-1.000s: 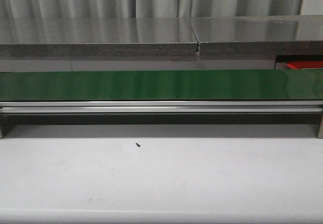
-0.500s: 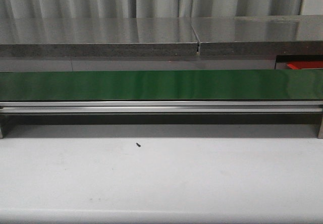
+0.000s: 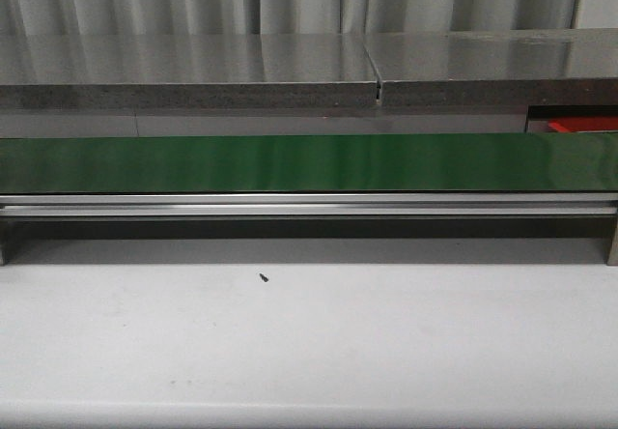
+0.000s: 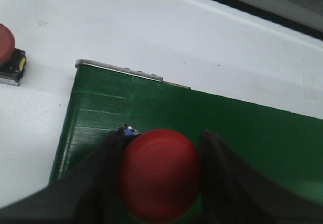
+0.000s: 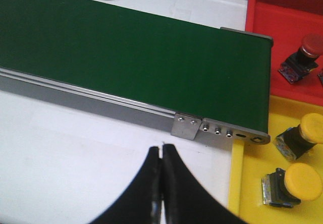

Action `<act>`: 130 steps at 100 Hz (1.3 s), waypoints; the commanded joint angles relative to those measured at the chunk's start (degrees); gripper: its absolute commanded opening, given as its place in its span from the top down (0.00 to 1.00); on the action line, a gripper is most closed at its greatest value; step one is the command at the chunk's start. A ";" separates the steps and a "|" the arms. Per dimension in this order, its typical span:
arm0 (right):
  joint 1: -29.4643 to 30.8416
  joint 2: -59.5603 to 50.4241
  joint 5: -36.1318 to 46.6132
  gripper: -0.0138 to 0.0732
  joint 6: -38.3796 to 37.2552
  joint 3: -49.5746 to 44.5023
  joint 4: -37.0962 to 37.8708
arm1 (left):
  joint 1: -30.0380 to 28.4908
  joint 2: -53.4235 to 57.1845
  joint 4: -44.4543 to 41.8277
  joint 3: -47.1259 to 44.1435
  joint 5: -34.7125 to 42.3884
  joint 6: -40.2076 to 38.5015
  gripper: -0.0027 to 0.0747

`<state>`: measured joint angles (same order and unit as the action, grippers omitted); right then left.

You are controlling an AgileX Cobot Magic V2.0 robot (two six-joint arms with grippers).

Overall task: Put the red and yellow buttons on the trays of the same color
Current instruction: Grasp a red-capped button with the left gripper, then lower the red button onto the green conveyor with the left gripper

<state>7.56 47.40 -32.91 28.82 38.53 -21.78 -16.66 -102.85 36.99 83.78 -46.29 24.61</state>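
The left gripper (image 4: 160,176) clamps a red button (image 4: 159,172) over the green belt (image 4: 252,133). The right gripper (image 5: 161,183) is closed and empty above the white table (image 5: 75,148), near a yellow tray (image 5: 252,183) holding yellow buttons (image 5: 302,181).
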 commanded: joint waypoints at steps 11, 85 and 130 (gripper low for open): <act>0.08 -0.60 2.90 0.92 0.46 1.58 -1.05 | 2.24 0.64 1.89 0.16 3.47 -0.14 0.99; 0.08 -0.60 2.90 0.92 0.46 1.58 -1.05 | 3.53 0.45 3.74 0.40 -0.67 1.46 0.06; 0.08 -0.60 2.90 0.92 0.46 1.58 -1.05 | -1.15 4.70 -2.36 5.15 -0.20 1.83 0.13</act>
<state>7.56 47.40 -32.91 28.82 38.53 -21.78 -16.07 -101.21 35.90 86.65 -48.26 26.74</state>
